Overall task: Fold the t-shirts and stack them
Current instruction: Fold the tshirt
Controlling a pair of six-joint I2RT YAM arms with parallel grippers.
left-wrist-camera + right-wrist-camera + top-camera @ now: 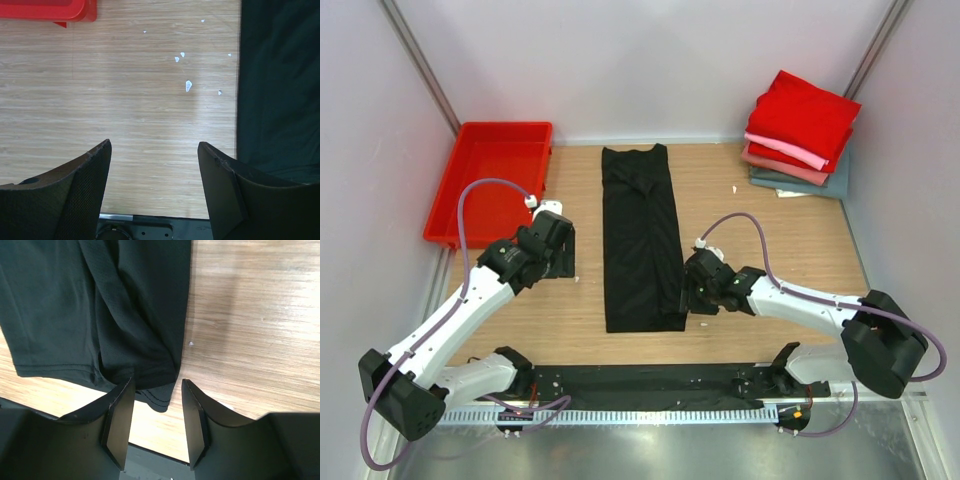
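Lying down the middle of the table (770, 230), the black t-shirt (642, 240) is folded into a narrow strip whose long axis runs from the near edge toward the far wall. The right gripper (157, 382) is the nearer one: its jaws stand parted at the strip's near right corner, with the hem poking into the gap but not pinched. The left gripper (154, 145) hangs wide open over bare wood, the shirt's left edge just to its right. Folding the strip end over end likely needs both near corners carried away from the arms, so the left arm has farther to travel. The stack of folded t-shirts (800, 135) waits at the far right.
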